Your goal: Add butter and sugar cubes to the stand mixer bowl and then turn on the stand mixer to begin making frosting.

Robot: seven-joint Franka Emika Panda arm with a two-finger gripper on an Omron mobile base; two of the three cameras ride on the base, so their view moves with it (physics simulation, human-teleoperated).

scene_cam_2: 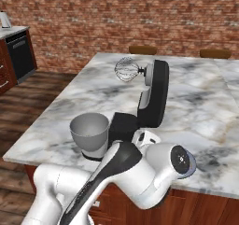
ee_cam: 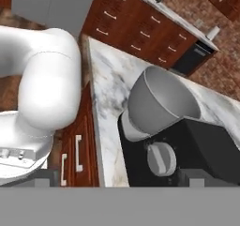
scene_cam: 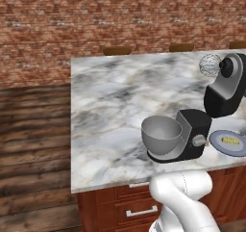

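Note:
The black stand mixer [scene_cam: 222, 92] stands on the marble island with its head tilted back and its wire whisk [scene_cam: 210, 64] in the air. The grey metal bowl [scene_cam: 161, 135] sits empty on the black base, beside the silver knob [scene_cam: 198, 140]. The butter [scene_cam: 230, 140] lies on a blue-grey plate [scene_cam: 217, 140] to the right of the base. In the hand view my gripper [ee_cam: 116, 182] is open, fingertips wide apart. It hovers low at the counter's front edge, with the knob [ee_cam: 161, 158] close ahead and the bowl [ee_cam: 161, 101] just beyond. Nothing is between the fingers.
My own arm [scene_cam_2: 116, 172] folds in front of the counter edge and hides the plate in the right base view. Wooden drawers [scene_cam: 139, 209] sit under the island. Chair backs [scene_cam: 116, 50] stand at the far side. Bare brick lines the far wall.

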